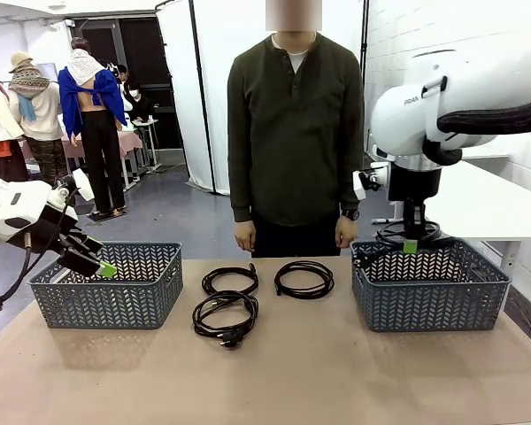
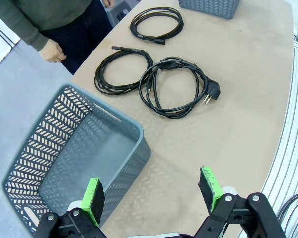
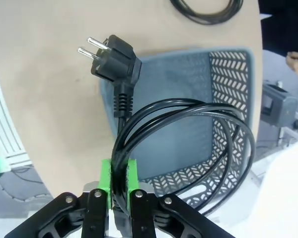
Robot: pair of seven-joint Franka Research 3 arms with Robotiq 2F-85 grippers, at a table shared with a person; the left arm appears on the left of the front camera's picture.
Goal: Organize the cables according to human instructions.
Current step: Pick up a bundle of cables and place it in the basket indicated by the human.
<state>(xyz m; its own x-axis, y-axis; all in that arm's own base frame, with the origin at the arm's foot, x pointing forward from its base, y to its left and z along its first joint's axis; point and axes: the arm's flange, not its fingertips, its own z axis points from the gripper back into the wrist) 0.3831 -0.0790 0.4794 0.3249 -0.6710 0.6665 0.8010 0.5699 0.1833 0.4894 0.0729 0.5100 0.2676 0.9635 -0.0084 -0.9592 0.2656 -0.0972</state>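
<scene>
My right gripper hangs over the right grey basket, shut on a coiled black cable. In the right wrist view its green pads pinch the cable's loops, and the plug juts out past the basket's rim. Three more cables lie coiled on the table: one at centre left, one nearer me with its plug, one at centre right. My left gripper stands open above the left basket with nothing between its fingers. The human stands at the far edge, arms down.
The left basket holds nothing, as the left wrist view shows. Bare brown tabletop spreads in front of the coils and between the baskets. A white table stands behind on the right.
</scene>
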